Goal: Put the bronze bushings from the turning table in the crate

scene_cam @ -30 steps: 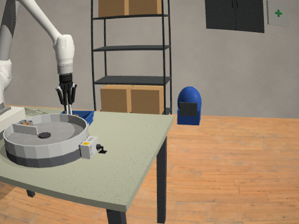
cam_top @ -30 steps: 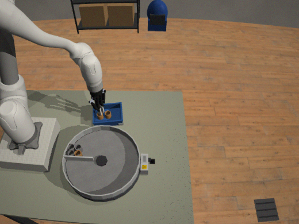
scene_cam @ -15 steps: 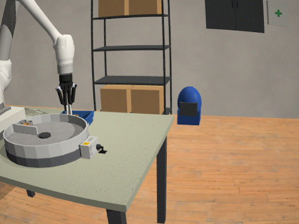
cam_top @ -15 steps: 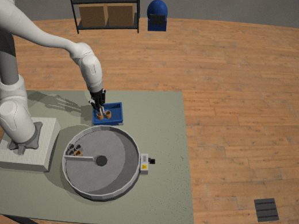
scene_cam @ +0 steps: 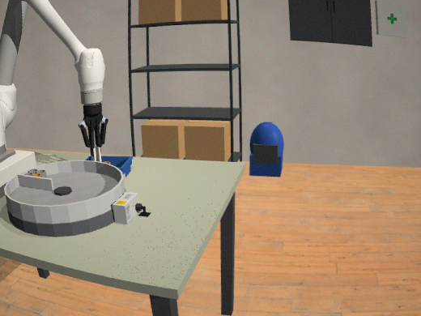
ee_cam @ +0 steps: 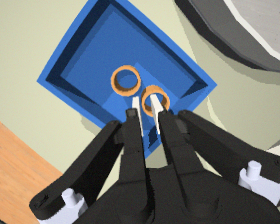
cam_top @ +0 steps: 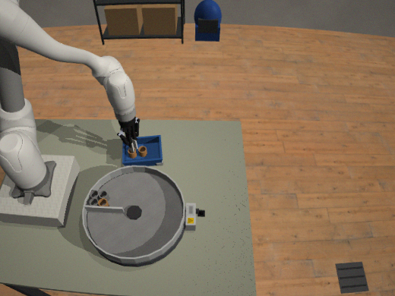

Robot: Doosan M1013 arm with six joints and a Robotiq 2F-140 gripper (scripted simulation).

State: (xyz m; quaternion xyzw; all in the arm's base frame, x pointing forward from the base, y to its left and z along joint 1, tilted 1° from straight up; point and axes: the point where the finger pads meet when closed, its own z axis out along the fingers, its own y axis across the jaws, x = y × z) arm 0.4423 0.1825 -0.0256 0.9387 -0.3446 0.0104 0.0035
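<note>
The arm (cam_top: pixel 121 90) (scene_cam: pixel 91 70) reached down over the blue crate (cam_top: pixel 155 162) (scene_cam: pixel 126 166) (ee_cam: pixel 65 95), its gripper (cam_top: pixel 134 147) (scene_cam: pixel 97 160) (ee_cam: pixel 145 104) pointing downward. The fingertips stood slightly apart, unclamped, straddling the near bronze bushing's (cam_top: pixel 131 155) (ee_cam: pixel 144 106) wall. A second bronze bushing (cam_top: pixel 143 154) (ee_cam: pixel 114 86) stood at its 3 o'clock in the top view; the crate held two. At the crate's 6 o'clock, the turning table (cam_top: pixel 134 260) (scene_cam: pixel 61 214) (ee_cam: pixel 202 37) carried three steel bushings (cam_top: pixel 93 201) (scene_cam: pixel 42 172) and one bronze (cam_top: pixel 104 205) (scene_cam: pixel 36 175), grouped at the hub's 10 o'clock. The control box (cam_top: pixel 191 216) (scene_cam: pixel 125 208) at 3 o'clock bore a yellow label, its writing too small to read.
</note>
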